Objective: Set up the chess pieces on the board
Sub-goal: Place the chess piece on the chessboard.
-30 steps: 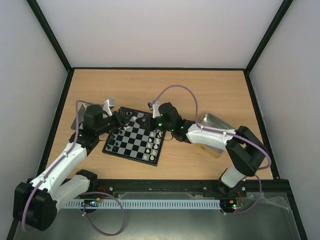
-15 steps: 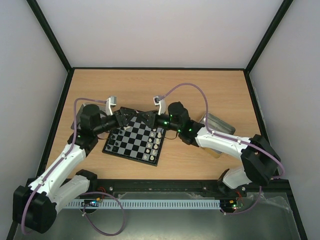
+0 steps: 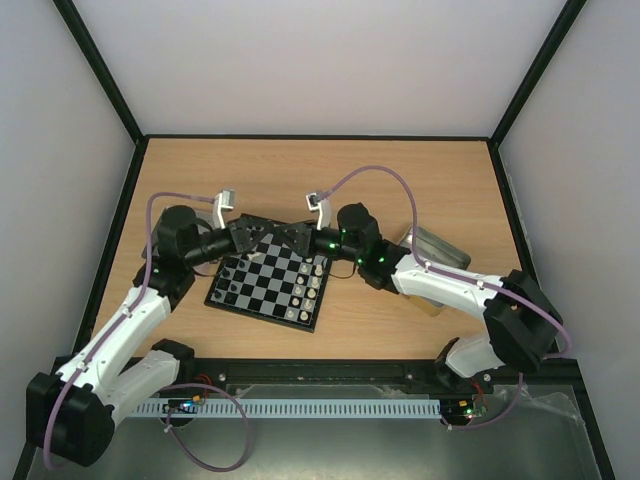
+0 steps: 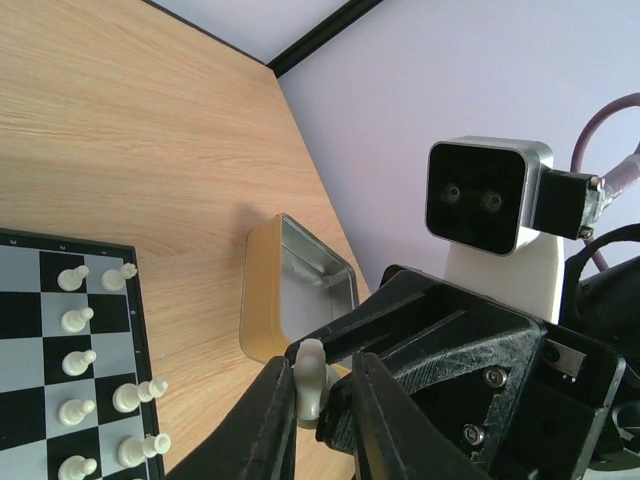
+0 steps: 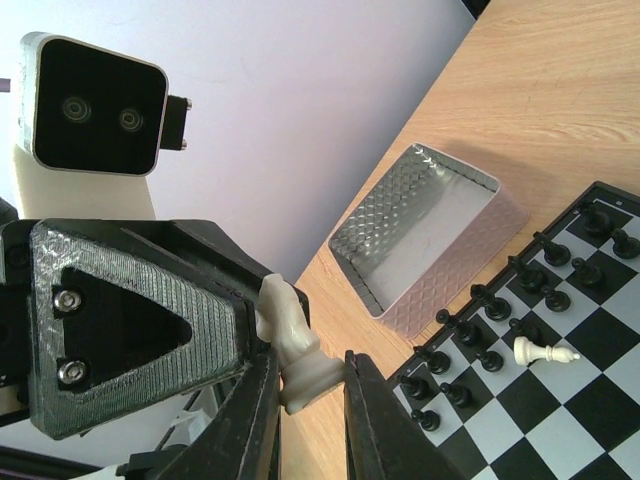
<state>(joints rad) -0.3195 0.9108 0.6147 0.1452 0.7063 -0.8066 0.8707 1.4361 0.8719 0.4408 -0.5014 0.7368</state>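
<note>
Cream chess knight (image 5: 288, 340) held in mid-air over far edge of board (image 3: 262, 285). Right end effector (image 5: 305, 378) pinches its base. Left end effector (image 4: 318, 378) pinches its upper part. Risk: both arms pull or twist against each other, or one lets go mistimed. Knight slips, falls, knocks over standing pieces (image 4: 75, 320) below.

Looked like a robotics lab test cell to me: wooden table (image 3: 320, 165) boxed in by plain white walls (image 3: 320, 60) and black frame bars (image 3: 95, 70), two robot arms (image 3: 125, 325) bolted along a front rail (image 3: 330, 372), purple cables (image 3: 370, 175) looping around.
</note>
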